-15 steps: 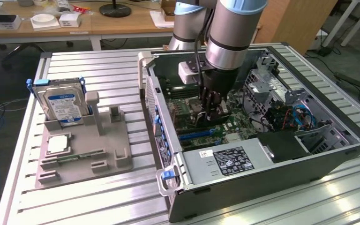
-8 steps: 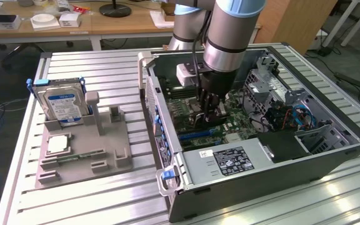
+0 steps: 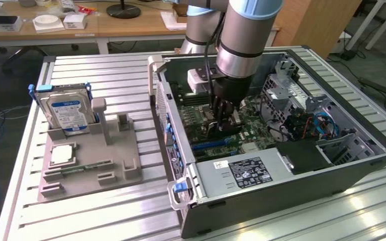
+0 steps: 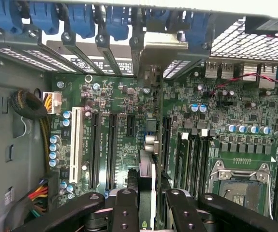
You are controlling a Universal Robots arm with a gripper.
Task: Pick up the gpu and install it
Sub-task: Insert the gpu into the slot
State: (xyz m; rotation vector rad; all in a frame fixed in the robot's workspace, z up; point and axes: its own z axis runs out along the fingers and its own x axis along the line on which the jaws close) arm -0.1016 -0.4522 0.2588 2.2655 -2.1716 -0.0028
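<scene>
Gpu [image 3: 211, 132], a thin dark card, is clamped in my black gripper [image 3: 221, 121] inside the open grey computer case [image 3: 280, 201], near the right edge of the slatted aluminium table [image 3: 112, 221] in the exterior view. Wooden desks [image 3: 132, 25] stand beyond the far edge. In the wrist view, the gpu [image 4: 147, 176] stands edge-on over the green motherboard's [image 4: 187, 121] black slots [image 4: 112, 145].

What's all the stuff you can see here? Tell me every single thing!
computer case: one, dark grey, open, on the table
motherboard: one, green, inside the case
hard drive: one, silver with blue label, upright in the holder
holder: one, grey, exterior view's left of the case
table: one, silver slats, under everything
gpu: one, dark, held edge-on over the motherboard
gripper: one, black, shut on the gpu
</scene>
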